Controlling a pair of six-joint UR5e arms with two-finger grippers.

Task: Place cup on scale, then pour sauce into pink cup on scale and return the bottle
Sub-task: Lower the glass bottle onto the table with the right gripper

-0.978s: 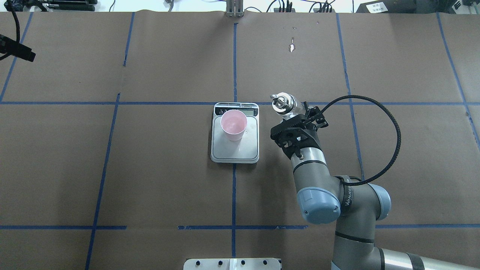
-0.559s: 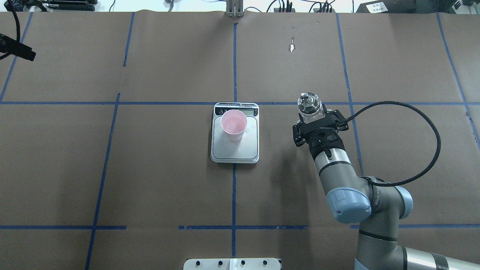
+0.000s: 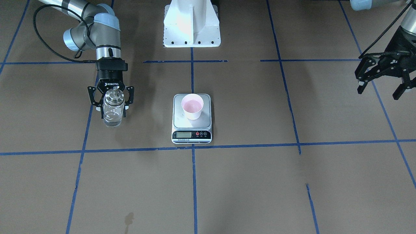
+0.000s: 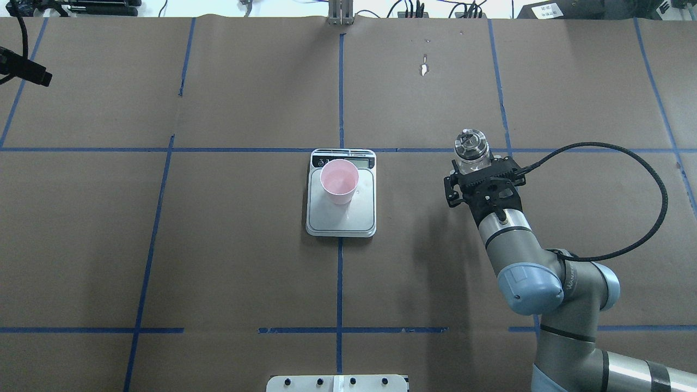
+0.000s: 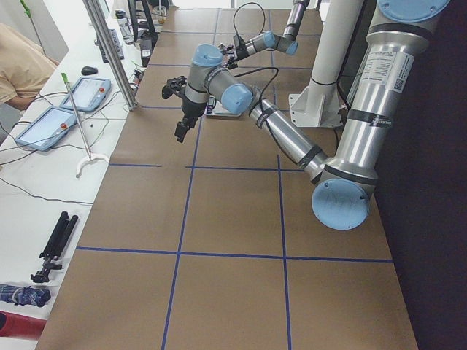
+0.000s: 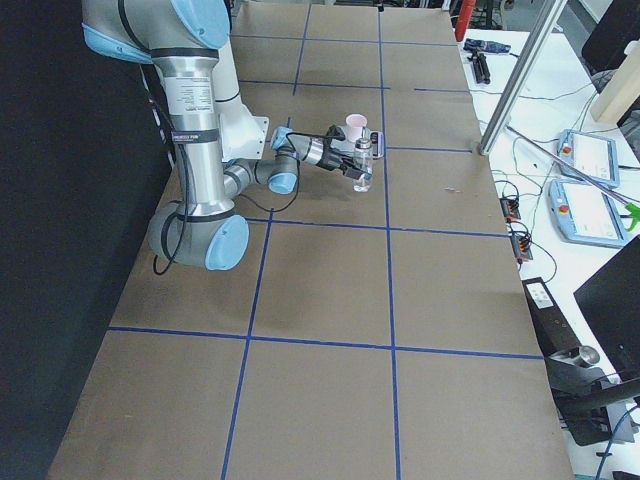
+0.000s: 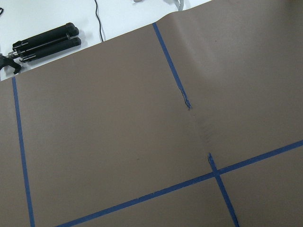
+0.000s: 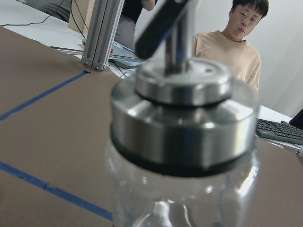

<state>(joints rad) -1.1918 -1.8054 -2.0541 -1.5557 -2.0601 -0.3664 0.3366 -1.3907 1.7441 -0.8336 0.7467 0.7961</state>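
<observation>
The pink cup stands upright on the silver scale at the table's middle; it also shows in the overhead view on the scale. My right gripper is shut on the clear glass bottle, which it holds upright with the metal cap up, well to the side of the scale. In the overhead view the bottle sits in front of the right gripper. The cap fills the right wrist view. I cannot tell whether the bottle touches the table. My left gripper hangs open and empty far off.
Brown paper with blue tape lines covers the table. The white robot base is behind the scale. Operators sit beyond the far edge. Tablets and a tripod lie on the side bench.
My right arm has carried the bottle to the right, away from the scale. The bottle has gone from tilted to upright. The cup and scale have not moved.
</observation>
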